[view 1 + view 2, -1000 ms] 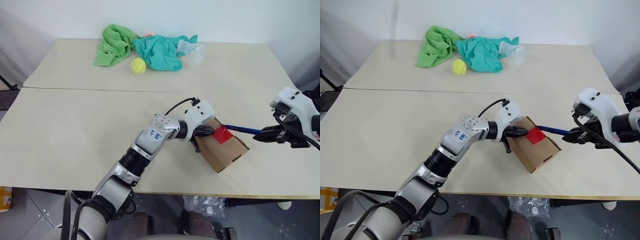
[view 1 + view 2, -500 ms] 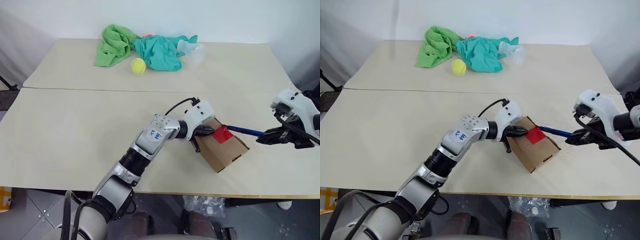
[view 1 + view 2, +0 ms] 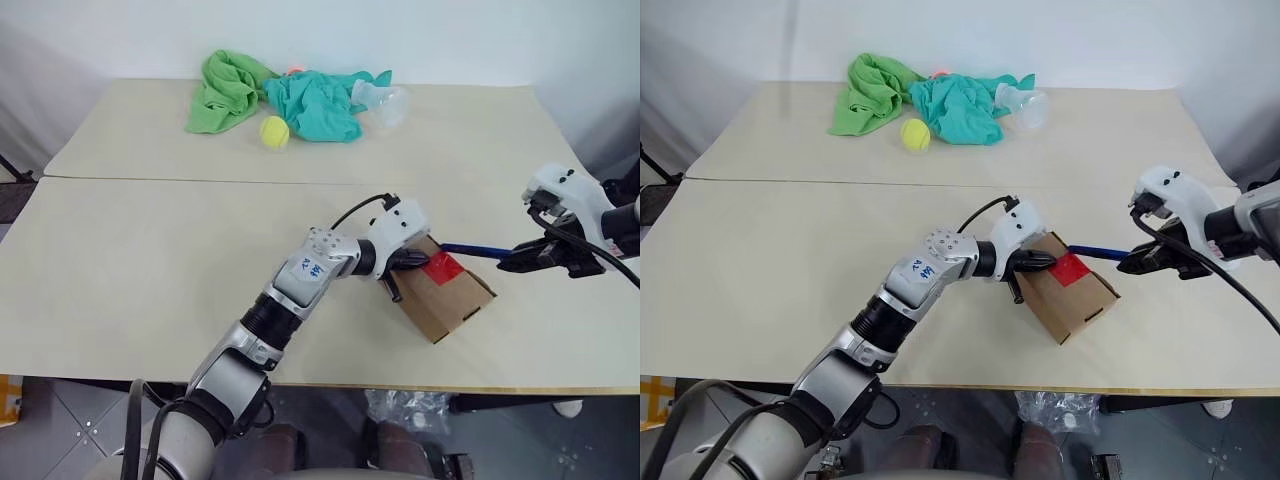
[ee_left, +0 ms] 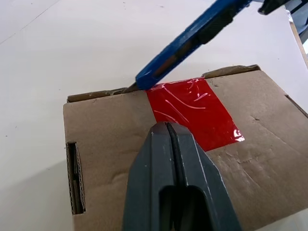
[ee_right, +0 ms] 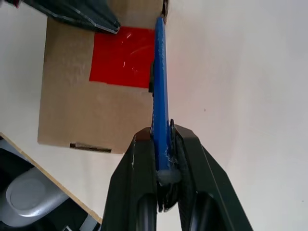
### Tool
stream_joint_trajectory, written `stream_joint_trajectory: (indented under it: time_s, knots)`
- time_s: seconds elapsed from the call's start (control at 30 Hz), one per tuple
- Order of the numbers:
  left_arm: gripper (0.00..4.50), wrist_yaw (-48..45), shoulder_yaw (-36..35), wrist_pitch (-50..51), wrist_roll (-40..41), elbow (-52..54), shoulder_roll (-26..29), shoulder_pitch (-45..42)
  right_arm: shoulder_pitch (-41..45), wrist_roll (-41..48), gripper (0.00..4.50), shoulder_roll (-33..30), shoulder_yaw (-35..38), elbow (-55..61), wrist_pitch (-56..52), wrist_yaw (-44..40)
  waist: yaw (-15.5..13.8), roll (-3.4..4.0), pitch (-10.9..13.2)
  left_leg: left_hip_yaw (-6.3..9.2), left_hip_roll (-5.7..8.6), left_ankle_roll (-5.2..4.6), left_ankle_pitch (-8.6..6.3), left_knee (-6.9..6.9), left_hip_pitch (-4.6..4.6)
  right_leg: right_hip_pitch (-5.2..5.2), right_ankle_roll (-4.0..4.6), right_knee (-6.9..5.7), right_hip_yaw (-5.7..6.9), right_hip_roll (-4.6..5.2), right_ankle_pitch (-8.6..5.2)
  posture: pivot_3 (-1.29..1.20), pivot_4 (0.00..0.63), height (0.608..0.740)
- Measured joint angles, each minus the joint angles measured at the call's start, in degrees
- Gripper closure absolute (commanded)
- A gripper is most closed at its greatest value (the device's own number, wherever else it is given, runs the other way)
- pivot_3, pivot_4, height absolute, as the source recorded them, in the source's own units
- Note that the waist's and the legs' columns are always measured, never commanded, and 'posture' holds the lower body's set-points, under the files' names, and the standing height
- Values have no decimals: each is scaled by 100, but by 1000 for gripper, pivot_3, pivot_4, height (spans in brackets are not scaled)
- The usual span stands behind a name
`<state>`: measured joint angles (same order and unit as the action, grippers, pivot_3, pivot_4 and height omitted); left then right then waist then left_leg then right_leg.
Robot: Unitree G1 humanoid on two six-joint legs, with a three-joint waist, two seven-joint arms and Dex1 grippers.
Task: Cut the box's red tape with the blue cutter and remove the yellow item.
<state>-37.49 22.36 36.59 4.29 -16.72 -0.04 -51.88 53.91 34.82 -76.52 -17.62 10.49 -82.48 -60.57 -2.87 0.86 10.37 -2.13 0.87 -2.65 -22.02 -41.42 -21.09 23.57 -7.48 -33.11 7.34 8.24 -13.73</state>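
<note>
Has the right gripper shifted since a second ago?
Yes. The right gripper, shut on the blue cutter, has edged toward the box and slightly up the picture; the box has stayed put.

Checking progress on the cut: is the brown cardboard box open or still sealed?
Still sealed. The brown cardboard box has flat flaps, with the red tape whole across them.

Both arms are built of silver-grey and black jointed segments ending in white wrist housings with looping black cables, the left forearm bears blue handwritten marks at frame centre, and each gripper has two black fingers.
</note>
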Motion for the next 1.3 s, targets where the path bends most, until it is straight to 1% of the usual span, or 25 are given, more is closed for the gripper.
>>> stream_joint_trajectory:
  time_s: [0.17,0.37,0.67,0.87,1.13,1.3]
  knots:
    - [4484,-1,-2,-28,0,-33,-9,-18,432,-85,4328,132,-294,-184,-340,-96,1,0,0,0,3,0,0,0,-2,3,0,-2,2,5,0,0,150,740]
    - [4484,-2,-5,-63,0,-163,-63,-84,1026,-166,4328,192,-893,-428,-737,-236,-6,1,0,1,11,-1,0,0,-2,4,0,-7,2,14,0,0,150,740]
    - [4484,0,-33,-98,0,-230,-105,-109,1511,-301,4328,132,-1536,-532,-802,-533,-14,1,0,3,19,-1,0,1,-4,6,-1,-9,5,18,1,0,150,740]
    - [4500,0,-46,-104,0,-241,-115,-117,1554,-348,4328,-40,-1733,-497,-756,-779,-20,0,0,4,21,-1,0,3,-8,6,-3,-10,8,19,2,0,150,740]
    - [4500,0,-49,-105,0,-244,-124,-118,1311,-338,4328,-430,-1784,-94,-773,-1013,-22,0,0,6,21,-1,-1,5,-10,6,-5,-8,10,19,3,0,150,740]
    - [4500,3,-51,-106,0,-258,-125,-118,1266,-338,4328,-495,-1786,41,-815,-1076,-18,0,0,5,20,0,-1,4,-9,6,-6,0,10,18,3,0,150,740]
